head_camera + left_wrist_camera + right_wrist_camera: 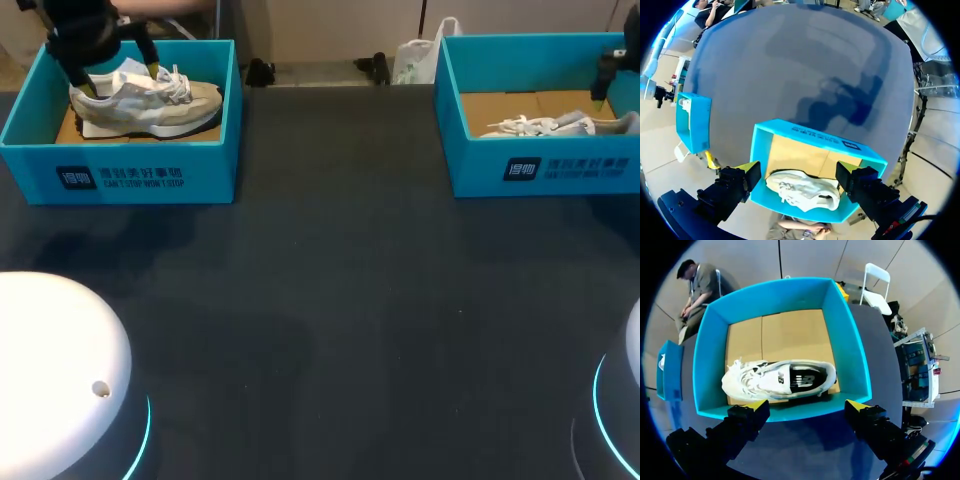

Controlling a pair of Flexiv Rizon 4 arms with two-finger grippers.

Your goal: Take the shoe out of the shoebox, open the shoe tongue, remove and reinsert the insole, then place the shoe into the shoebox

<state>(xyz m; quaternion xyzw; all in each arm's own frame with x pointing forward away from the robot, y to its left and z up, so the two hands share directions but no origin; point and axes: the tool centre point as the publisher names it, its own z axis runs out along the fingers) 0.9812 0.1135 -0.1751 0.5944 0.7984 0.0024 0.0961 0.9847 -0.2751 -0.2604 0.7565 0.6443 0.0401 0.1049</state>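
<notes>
Off-white laced shoe (150, 105) in teal shoebox (130, 165) — left pincer (796, 167) (right pincer (806, 405) too) wide open, empty.

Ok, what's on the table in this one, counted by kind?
Shoeboxes: 2
Shoes: 2, one lying in each box
Total: 4
</notes>
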